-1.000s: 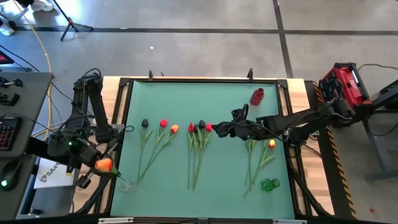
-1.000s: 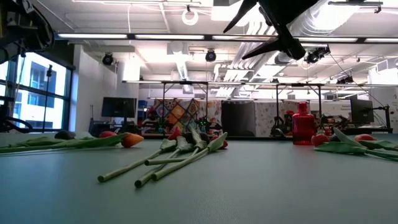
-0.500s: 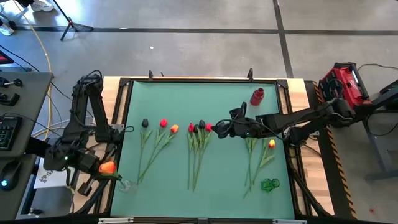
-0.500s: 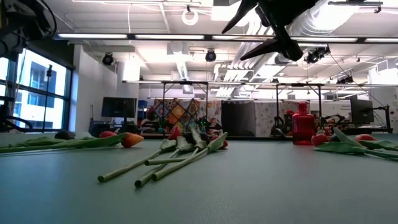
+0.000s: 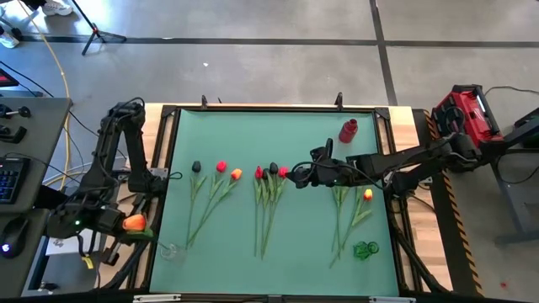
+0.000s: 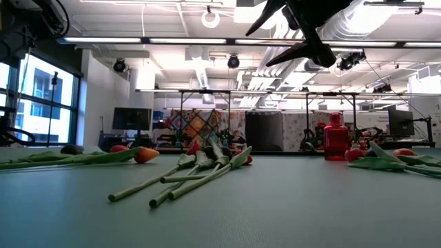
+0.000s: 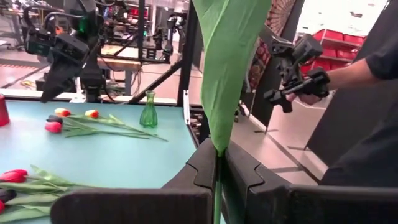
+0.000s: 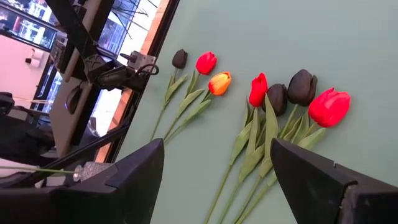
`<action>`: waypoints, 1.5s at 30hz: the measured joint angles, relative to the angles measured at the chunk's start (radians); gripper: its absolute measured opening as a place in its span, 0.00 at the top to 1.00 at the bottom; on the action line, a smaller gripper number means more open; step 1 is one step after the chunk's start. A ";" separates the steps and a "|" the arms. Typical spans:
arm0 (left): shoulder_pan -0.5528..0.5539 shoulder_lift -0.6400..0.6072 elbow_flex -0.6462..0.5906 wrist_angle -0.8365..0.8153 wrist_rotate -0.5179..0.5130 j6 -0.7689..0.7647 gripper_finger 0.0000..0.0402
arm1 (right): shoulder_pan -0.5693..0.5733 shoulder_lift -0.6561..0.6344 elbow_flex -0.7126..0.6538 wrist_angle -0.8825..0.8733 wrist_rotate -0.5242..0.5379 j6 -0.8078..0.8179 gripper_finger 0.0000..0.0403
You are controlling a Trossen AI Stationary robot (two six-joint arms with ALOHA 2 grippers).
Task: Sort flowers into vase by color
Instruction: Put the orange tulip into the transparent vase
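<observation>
My left gripper (image 5: 120,224) is off the table's left edge, shut on an orange tulip (image 5: 136,223). A clear vase (image 5: 171,250) stands at the mat's near left corner, a green vase (image 5: 365,250) near right and a red vase (image 5: 348,130) far right. Tulips lie flat on the mat in three groups: a left one (image 5: 221,168), a middle one (image 5: 269,173) and a right one (image 5: 367,195). My right gripper (image 5: 303,175) hangs open above the middle group's heads (image 8: 292,93), touching nothing. My left gripper pinches the tulip's green stem (image 7: 217,163) between its two shut fingers, where a broad leaf (image 7: 230,56) springs from it. The fingers reach out level. The tulip's stem end is in the mouth of the clear vase, its orange head past the mat's left edge, close by the fingertips.
The table's black frame (image 5: 165,151) runs between my left gripper and the mat. A person holding a hand-held device (image 7: 298,87) stands beyond the table's near side. Open mat lies across the far half (image 5: 269,135) and between the flower groups.
My left gripper has swung a little farther out past the table's left edge, turning as it went, and the orange tulip has gone with it. My right gripper has stayed open above the middle group.
</observation>
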 joint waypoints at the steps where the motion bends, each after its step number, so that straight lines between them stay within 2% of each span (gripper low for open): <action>1: -0.004 0.002 0.000 -0.001 0.001 -0.009 1.00 | -0.001 0.000 0.000 0.000 0.000 0.000 0.30; 16: -0.014 0.019 0.000 -0.011 -0.008 -0.025 1.00 | -0.003 0.000 0.000 0.008 -0.004 0.000 0.30; 19: -0.014 0.020 0.000 -0.064 -0.017 -0.049 1.00 | -0.003 0.000 0.000 0.018 -0.008 0.000 0.30; 26: -0.013 0.039 0.000 -0.230 -0.037 -0.273 1.00 | 0.016 0.000 0.000 0.018 -0.009 -0.011 0.30; 33: -0.012 0.092 0.000 -0.402 0.021 -0.568 1.00 | 0.033 0.000 0.000 0.018 0.016 -0.042 0.30; 39: -0.012 0.130 0.000 -0.565 0.078 -0.845 0.93 | 0.033 0.000 0.000 0.018 0.016 -0.050 0.30; 45: -0.012 0.136 0.000 -0.602 0.147 -0.981 0.86 | 0.033 0.000 0.000 0.018 -0.004 -0.071 0.30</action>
